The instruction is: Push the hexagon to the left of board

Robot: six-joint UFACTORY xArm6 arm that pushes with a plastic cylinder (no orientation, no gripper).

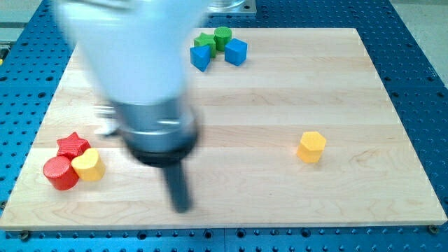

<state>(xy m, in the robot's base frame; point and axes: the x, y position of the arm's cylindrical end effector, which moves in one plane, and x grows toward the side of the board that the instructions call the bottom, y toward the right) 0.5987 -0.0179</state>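
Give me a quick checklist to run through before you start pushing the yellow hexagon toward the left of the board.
1. Hexagon located: ok. The yellow hexagon sits alone at the view's right.
2. My tip positioned: not ok. It is left of the hexagon, well apart; it should be on the hexagon's right side to push left.
3. Push lane: ok. No blocks lie between the hexagon and mid-board, apart from my own rod.
4. Left end: not ok. The red star, red cylinder and a yellow block cluster there.
5. Top cluster, the blue cube and its neighbours: ok, off the lane.
6. Tip sharpness: cannot tell, blurred.
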